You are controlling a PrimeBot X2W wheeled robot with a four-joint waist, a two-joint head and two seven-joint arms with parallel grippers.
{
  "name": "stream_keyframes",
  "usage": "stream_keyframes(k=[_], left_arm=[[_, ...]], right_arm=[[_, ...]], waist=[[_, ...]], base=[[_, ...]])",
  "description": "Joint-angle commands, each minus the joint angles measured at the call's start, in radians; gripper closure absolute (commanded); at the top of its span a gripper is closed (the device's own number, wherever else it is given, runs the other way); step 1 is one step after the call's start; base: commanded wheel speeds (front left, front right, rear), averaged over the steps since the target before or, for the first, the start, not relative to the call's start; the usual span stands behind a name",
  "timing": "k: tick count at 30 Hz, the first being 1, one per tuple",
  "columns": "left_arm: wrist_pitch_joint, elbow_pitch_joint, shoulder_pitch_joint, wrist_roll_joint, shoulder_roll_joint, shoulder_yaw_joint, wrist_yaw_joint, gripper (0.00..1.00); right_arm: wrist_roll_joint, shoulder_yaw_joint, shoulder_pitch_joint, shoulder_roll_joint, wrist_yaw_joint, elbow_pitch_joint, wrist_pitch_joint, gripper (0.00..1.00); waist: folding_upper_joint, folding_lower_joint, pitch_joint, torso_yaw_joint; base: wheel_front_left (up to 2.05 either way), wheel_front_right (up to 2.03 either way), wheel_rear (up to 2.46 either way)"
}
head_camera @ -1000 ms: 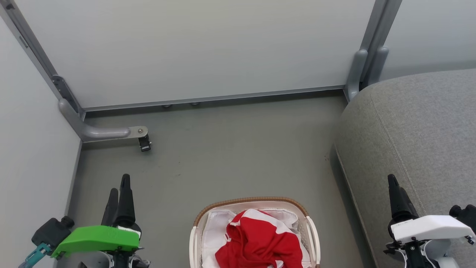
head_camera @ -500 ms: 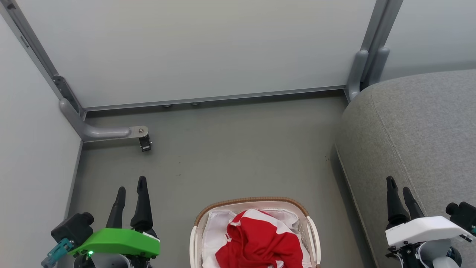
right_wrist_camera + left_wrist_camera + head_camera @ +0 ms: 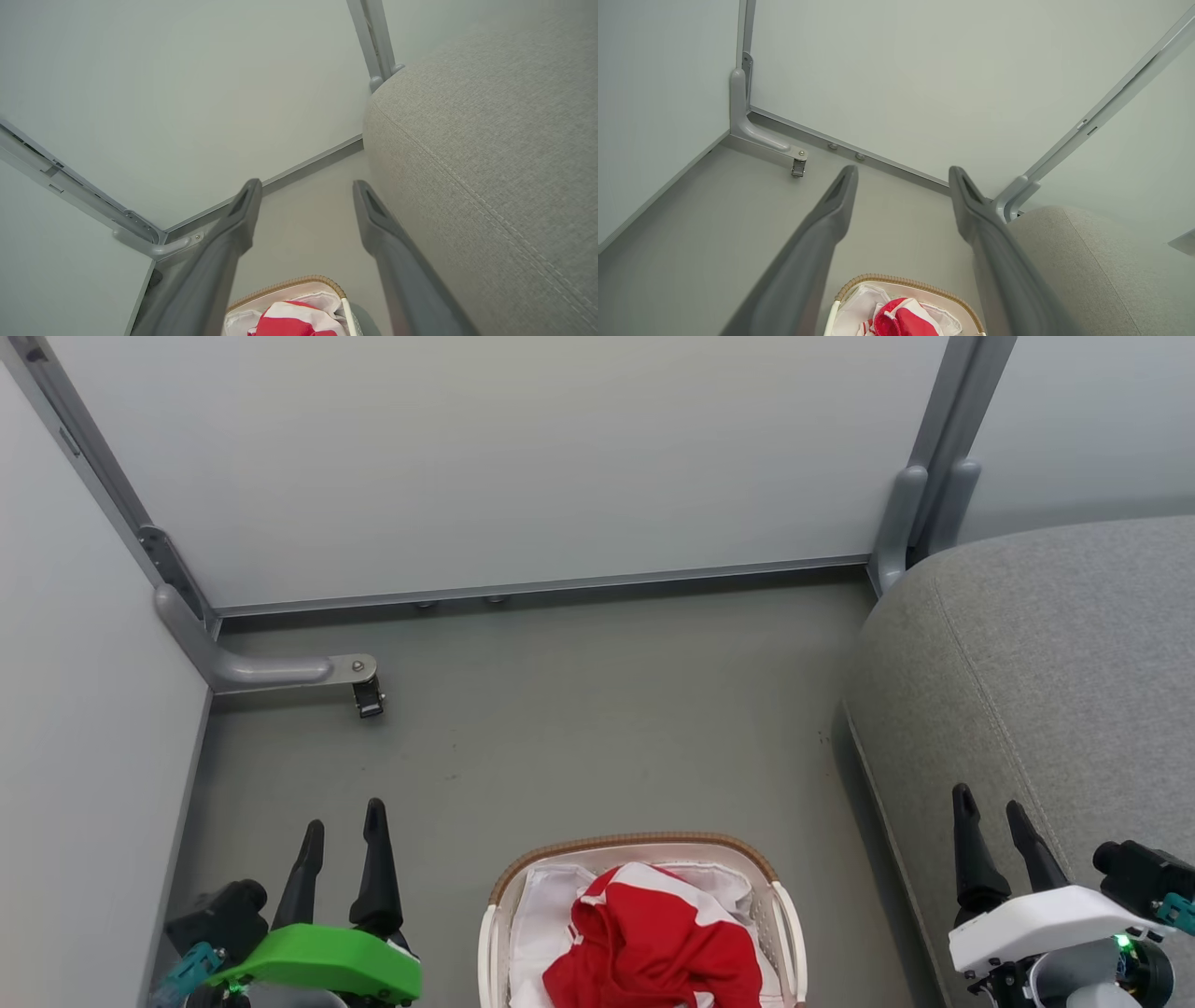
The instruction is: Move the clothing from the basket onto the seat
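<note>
Spreading across the right side, the grey sofa (image 3: 1046, 663) runs off the head view's edge. The white laundry basket (image 3: 635, 845) sits on the floor (image 3: 579, 709) beside it, its near half cut off, red-and-white jerseys (image 3: 653, 943) heaped inside over the liner (image 3: 546, 915). The left gripper (image 3: 344, 814) and right gripper (image 3: 990, 798) flank it, fingers (image 3: 376, 868) pointing forward, jaws spread and empty.

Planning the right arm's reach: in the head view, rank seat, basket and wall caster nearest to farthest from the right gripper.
1. seat, directly beside the right gripper.
2. basket, to its left, lower centre.
3. caster, far left by the wall.
</note>
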Motion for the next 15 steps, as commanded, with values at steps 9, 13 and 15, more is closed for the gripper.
stream_keyframes(k=[9,13,15], left_arm=[[-0.028,0.000,0.010,0.102,0.008,-0.016,0.012,0.00],[-0.037,0.005,0.010,0.138,0.008,-0.022,0.015,0.00],[-0.042,0.006,0.010,0.153,0.008,-0.025,0.016,0.00]], right_arm=[[-0.113,0.005,0.016,-0.008,0.000,-0.023,-0.030,0.00],[-0.154,0.010,0.017,-0.008,0.000,-0.026,-0.039,0.00],[-0.173,0.013,0.018,-0.008,0.000,-0.027,-0.043,0.00]], waist=[[0.0078,0.0000,-0.002,0.004],[0.0082,0.0000,-0.002,0.006],[0.0084,0.0000,-0.002,0.007]], base=[[0.00,0.00,0.00],[0.00,0.00,0.00],[0.00,0.00,0.00]])
